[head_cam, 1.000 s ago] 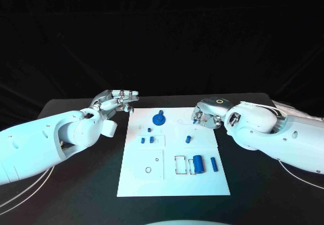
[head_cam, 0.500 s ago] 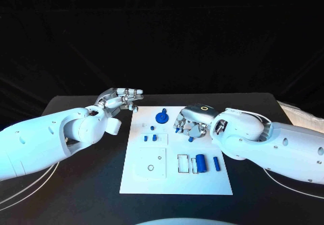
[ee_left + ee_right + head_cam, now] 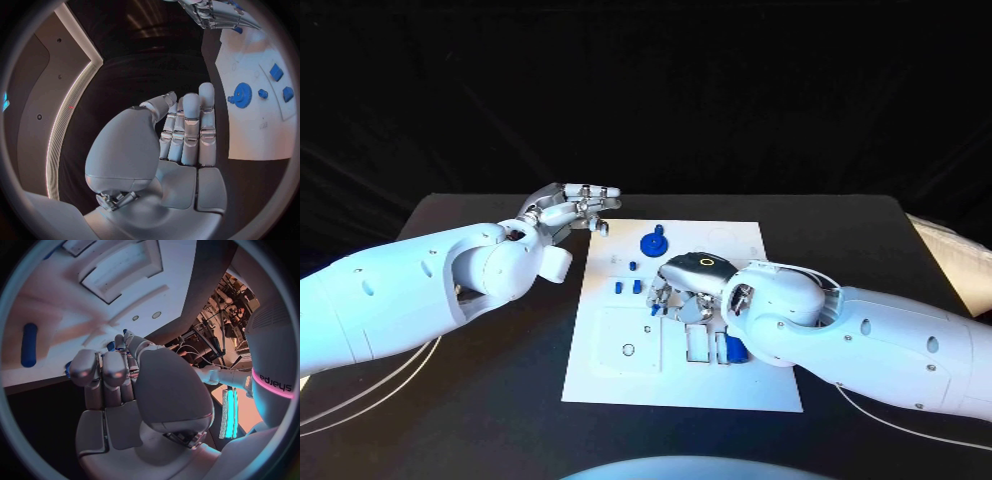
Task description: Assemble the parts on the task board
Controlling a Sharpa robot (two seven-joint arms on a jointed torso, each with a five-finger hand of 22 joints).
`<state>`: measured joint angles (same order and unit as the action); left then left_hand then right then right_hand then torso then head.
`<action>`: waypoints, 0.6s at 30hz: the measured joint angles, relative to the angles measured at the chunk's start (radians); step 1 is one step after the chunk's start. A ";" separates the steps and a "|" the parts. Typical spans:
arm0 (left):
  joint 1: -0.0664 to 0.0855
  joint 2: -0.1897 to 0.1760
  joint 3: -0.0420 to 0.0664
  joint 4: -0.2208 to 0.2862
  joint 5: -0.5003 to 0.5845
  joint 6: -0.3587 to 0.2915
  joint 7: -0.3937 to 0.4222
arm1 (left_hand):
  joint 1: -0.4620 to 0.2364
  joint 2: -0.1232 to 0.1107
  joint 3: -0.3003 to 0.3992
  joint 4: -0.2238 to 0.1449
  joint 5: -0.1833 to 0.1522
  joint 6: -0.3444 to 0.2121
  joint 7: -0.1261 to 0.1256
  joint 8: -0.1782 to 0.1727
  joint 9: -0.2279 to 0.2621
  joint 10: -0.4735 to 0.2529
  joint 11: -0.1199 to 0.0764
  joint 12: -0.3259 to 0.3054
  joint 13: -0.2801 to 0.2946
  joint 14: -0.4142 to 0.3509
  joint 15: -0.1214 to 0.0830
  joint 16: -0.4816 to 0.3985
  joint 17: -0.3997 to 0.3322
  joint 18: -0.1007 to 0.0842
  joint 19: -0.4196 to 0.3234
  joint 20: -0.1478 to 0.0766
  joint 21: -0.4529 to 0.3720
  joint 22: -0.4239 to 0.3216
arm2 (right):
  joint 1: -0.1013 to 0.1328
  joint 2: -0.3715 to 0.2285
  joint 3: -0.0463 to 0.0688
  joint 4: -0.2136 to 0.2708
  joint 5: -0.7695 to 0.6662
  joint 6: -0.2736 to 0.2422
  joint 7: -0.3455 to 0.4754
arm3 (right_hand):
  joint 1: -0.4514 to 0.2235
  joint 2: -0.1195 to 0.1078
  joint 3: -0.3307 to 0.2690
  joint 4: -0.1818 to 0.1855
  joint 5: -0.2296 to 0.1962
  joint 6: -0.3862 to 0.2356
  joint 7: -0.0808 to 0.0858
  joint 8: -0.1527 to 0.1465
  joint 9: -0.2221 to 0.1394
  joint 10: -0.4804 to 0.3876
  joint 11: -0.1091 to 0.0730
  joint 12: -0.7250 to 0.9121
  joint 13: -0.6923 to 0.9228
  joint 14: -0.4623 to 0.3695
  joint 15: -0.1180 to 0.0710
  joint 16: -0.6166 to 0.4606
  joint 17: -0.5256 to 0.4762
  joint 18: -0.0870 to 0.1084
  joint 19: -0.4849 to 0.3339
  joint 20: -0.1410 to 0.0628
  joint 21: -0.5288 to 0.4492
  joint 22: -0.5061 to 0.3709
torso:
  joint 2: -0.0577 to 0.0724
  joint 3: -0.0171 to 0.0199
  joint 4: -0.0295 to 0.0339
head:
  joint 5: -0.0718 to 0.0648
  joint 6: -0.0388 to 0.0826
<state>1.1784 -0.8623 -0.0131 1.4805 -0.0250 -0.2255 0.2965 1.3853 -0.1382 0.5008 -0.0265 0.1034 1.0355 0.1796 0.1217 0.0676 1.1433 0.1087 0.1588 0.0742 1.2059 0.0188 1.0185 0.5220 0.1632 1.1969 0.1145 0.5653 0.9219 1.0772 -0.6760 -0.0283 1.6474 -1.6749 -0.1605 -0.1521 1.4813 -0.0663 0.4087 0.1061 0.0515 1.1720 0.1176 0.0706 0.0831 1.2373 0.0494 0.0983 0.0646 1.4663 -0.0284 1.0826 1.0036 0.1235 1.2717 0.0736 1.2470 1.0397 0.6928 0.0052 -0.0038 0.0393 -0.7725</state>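
The white task board lies in the middle of the black table. My right hand hovers low over the board's middle with its fingers curled, and a small blue part peeks out between fingers and thumb. My left hand is raised beside the board's far left corner, fingers straight and side by side, holding nothing. A blue gear stands at the board's far end, with three small blue pieces nearer. A blue rod lies on the board under my right forearm.
A blue cylinder and a rectangular slot sit partly under my right forearm. A small ring lies on the board's left half. The left wrist view shows the gear and my right hand.
My right hand has travelled from the board's far right edge to over its middle, coming nearer and covering the small peg there. The left hand has barely moved.
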 measured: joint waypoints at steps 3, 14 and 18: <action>0.000 0.000 0.000 0.001 0.000 0.001 0.000 | 0.000 0.000 0.000 0.000 0.000 0.000 0.000 0.000 0.000 0.000 0.000 0.000 0.000 0.000 0.000 0.000 0.000 0.000 0.000 0.000 0.000 0.000 | -0.006 0.007 -0.001 -0.005 0.000 0.006 0.005 | -0.005 -0.005 0.000 0.000 0.000 0.000 0.000 -0.002 0.000 -0.004 0.004 -0.006 0.000 0.000 0.000 0.000 0.000 0.000 0.000 0.000 0.000 0.000 | 0.000 0.0010 -0.0003 | 0.003 -0.003; -0.001 0.000 0.000 0.002 0.000 0.003 -0.002 | 0.000 0.000 0.000 0.000 0.000 -0.004 0.004 0.000 0.000 0.000 0.000 0.000 0.000 0.000 0.000 0.000 0.000 0.000 0.000 0.000 0.000 0.000 | -0.010 0.016 -0.004 -0.008 0.004 0.029 0.018 | -0.012 0.001 0.000 0.000 0.000 -0.003 0.003 -0.005 0.000 -0.004 0.004 -0.006 0.000 0.000 0.000 0.000 0.000 0.000 0.000 0.000 0.000 0.000 | -0.001 0.0028 -0.0022 | 0.013 -0.012; -0.001 0.000 0.000 0.001 0.000 0.006 -0.005 | 0.000 0.000 0.000 0.000 0.000 -0.004 0.004 0.000 0.000 -0.003 0.003 0.000 0.000 -0.005 -0.002 0.000 -0.002 0.000 0.000 0.000 0.000 0.000 | -0.011 0.017 -0.004 -0.007 0.005 0.034 0.020 | -0.012 0.001 0.000 0.000 0.000 -0.003 0.003 -0.001 0.000 -0.004 0.004 -0.006 0.000 0.000 0.000 0.000 0.000 0.000 0.000 0.000 0.000 0.000 | -0.001 0.0029 -0.0024 | 0.015 -0.013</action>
<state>1.1773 -0.8624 -0.0132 1.4817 -0.0248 -0.2195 0.2915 1.3853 -0.1382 0.5008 -0.0265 0.1034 1.0318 0.1832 0.1217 0.0677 1.1400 0.1121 0.1588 0.0741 1.2010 0.0166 1.0185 0.5205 0.1631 1.1969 0.1145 0.5653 0.9220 1.0663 -0.6592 -0.0327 1.6400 -1.6695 -0.1261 -0.1325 1.4697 -0.0649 0.4086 0.1061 0.0514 1.1685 0.1209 0.0697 0.0829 1.2337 0.0531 0.0919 0.0647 1.4664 -0.0285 1.0826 1.0034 0.1235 1.2716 0.0736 1.2470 1.0397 0.6918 0.0081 -0.0062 0.0544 -0.7859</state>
